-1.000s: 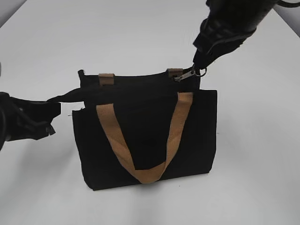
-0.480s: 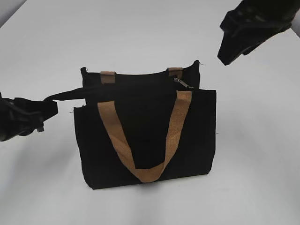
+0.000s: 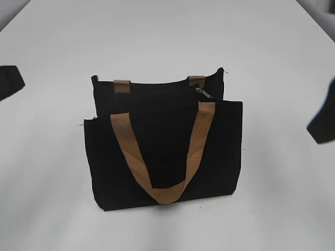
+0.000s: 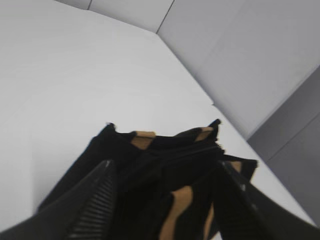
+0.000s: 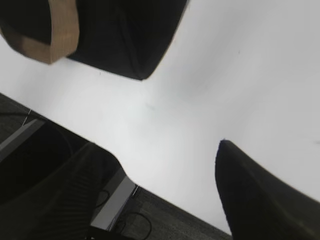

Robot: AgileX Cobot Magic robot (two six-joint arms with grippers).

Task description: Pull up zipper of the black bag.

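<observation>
The black bag (image 3: 162, 151) stands upright on the white table, with tan handles front and back. Its small silver zipper (image 3: 204, 93) lies on the top zip line near the right end, touched by nothing. My left gripper (image 3: 10, 81) is at the far left edge, well clear of the bag. In the left wrist view it (image 4: 166, 164) is open and empty, with the bag (image 4: 165, 150) beyond its jaws. My right gripper (image 3: 323, 117) is at the far right edge, apart from the bag. In the right wrist view it (image 5: 157, 150) is open and empty, with the bag (image 5: 125, 35) at the top left.
The white table (image 3: 167, 36) spreads all around the bag. The right wrist view shows the table's edge (image 5: 165, 192) with dark floor and cables below it. Grey walls (image 4: 250, 55) stand behind the table's far corner.
My right gripper let go of the zipper pull and moved away right and down. My left gripper released the bag's left end and drew back left. The pull dropped onto the bag top.
</observation>
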